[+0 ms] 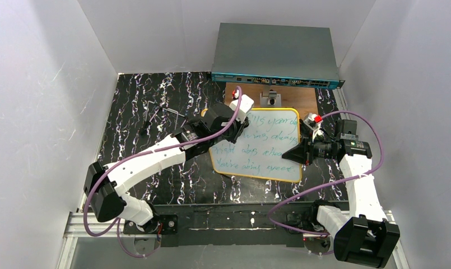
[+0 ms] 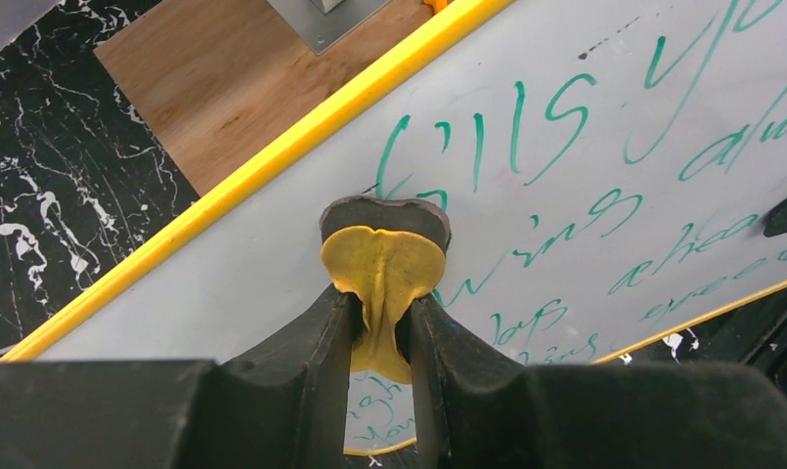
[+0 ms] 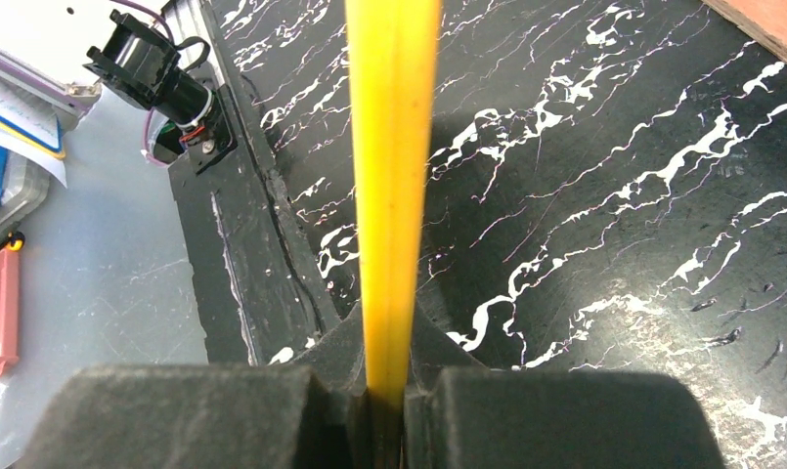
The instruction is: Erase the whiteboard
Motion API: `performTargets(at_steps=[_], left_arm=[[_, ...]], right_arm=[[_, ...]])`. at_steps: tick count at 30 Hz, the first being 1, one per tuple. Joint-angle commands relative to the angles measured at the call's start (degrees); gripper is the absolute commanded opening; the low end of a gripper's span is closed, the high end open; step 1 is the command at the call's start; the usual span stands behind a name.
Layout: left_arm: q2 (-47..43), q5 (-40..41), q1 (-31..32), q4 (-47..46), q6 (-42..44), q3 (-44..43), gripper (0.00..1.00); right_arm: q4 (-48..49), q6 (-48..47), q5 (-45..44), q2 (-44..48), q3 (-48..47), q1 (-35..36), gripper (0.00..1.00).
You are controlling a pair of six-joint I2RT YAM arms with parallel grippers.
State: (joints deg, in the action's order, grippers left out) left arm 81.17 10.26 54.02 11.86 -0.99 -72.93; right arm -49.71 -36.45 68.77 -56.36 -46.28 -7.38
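The whiteboard (image 1: 268, 162) is held tilted above the black marbled mat, its yellow rim all round and green handwriting across it. My left gripper (image 1: 241, 128) is over the board's top-left corner, shut on a yellow eraser (image 2: 384, 259). The eraser's dark felt pad (image 2: 384, 210) rests on the whiteboard (image 2: 585, 186) just below the first written word. My right gripper (image 1: 297, 154) is shut on the board's right edge. In the right wrist view the yellow rim (image 3: 391, 176) runs straight up from between the fingers of the right gripper (image 3: 387, 391).
A grey network switch (image 1: 276, 53) stands at the back. A brown wooden board (image 1: 304, 101) with a small metal bracket (image 1: 272, 98) lies under the whiteboard's far edge. Thin hex keys (image 1: 156, 115) lie on the mat at left. White walls enclose both sides.
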Motion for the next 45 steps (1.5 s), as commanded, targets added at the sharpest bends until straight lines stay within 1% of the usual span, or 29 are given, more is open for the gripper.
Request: performTargets(at_steps=[1, 2, 6, 8, 11, 15, 22, 26, 33, 35, 39, 44, 45], left_arm=[[0.0, 9.5, -0.4, -1.5, -2.0, 0.6, 0.00], [-0.5, 12.1, -1.2, -1.0, -3.5, 1.0, 0.00], [-3.2, 14.1, -3.7, -1.5, -7.4, 4.4, 0.00], [-3.5, 12.7, -3.8, -1.5, -7.5, 5.2, 0.00], [-3.4, 7.9, -3.6, -1.9, -7.8, 5.8, 0.00], [-3.5, 6.5, -0.2, -4.8, -6.6, 7.7, 0.00], [-1.1, 8.8, 3.8, -5.2, -2.6, 2.7, 0.00], [0.8, 10.4, 4.4, -4.9, -1.0, 0.2, 0.00], [2.4, 18.0, 4.0, -3.4, 0.7, -4.9, 0.00], [2.6, 17.9, 3.7, -3.0, 2.2, -6.3, 0.00], [2.5, 16.3, 3.6, -2.9, 1.8, -7.2, 0.00], [1.9, 14.1, 3.6, -2.8, 1.4, -4.3, 0.00], [1.5, 13.5, 3.6, -2.8, 0.1, -3.0, 0.00]], right_arm=[[-0.4, -4.7, 2.4, 1.1, -0.5, 1.4, 0.01], [-0.4, -4.7, 2.5, 1.2, -0.5, 1.3, 0.01], [-0.5, -4.7, 2.5, 1.2, -0.6, 1.4, 0.01], [-0.4, -4.7, 2.6, 1.2, -0.6, 1.4, 0.01], [-0.4, -4.7, 2.6, 1.2, -0.6, 1.3, 0.01], [-0.4, -4.7, 2.5, 1.3, -0.5, 1.4, 0.01], [-0.5, -4.7, 2.5, 1.0, -0.6, 1.4, 0.01], [-0.4, -4.7, 2.5, 1.1, -0.6, 1.3, 0.01], [-0.4, -4.8, 2.5, 1.0, -0.6, 1.4, 0.01], [-0.4, -4.7, 2.4, 1.1, -0.6, 1.3, 0.01], [-0.4, -4.8, 2.3, 1.3, -0.5, 1.4, 0.01], [-0.5, -4.8, 2.2, 1.3, -0.6, 1.3, 0.01], [-0.5, -4.8, 2.2, 1.4, -0.6, 1.3, 0.01]])
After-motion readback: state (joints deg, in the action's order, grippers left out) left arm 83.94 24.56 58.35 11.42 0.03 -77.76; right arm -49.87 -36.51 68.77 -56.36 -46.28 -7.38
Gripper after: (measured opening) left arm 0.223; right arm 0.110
